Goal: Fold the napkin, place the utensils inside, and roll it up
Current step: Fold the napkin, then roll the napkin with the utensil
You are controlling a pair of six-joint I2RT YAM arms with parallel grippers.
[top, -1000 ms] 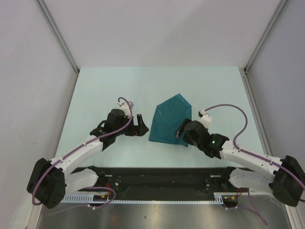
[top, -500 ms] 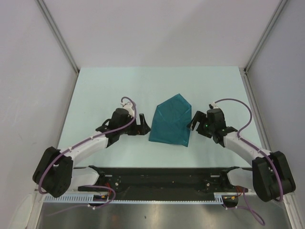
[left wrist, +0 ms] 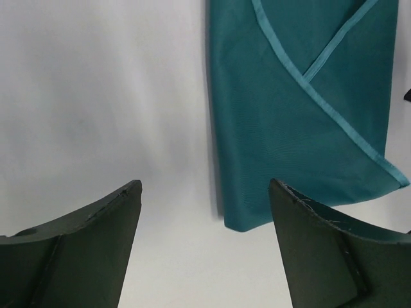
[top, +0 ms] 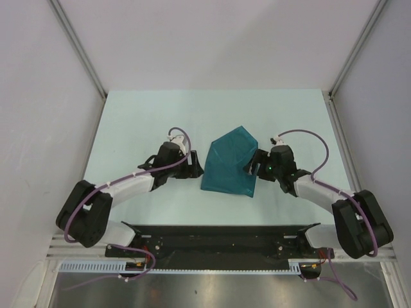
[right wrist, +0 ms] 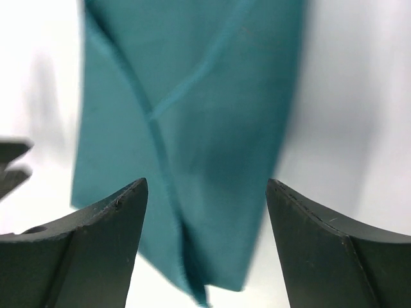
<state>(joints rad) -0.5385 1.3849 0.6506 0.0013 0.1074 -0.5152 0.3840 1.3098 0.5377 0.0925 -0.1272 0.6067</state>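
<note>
While the folded napkin (top: 230, 162) lies on your desk (top: 148, 122), your left claw (top: 194, 165) and right claw (top: 252, 165) flank it, both spread apart and, in the blurred wrist view, seemingly gripping nothing.

You have the napkin (top: 231, 160) lying on the table (top: 148, 115), a little right of its middle, with 2 folded flaps over the layer beneath. Your 2 grippers flank it: the left gripper (top: 192, 165) sits just beside its left edge, and the right gripper (top: 252, 165) is at its right edge, about midway along. From the left wrist, the napkin lies ahead and to the right. From the right wrist, it lies straight ahead between the fingers.
</note>
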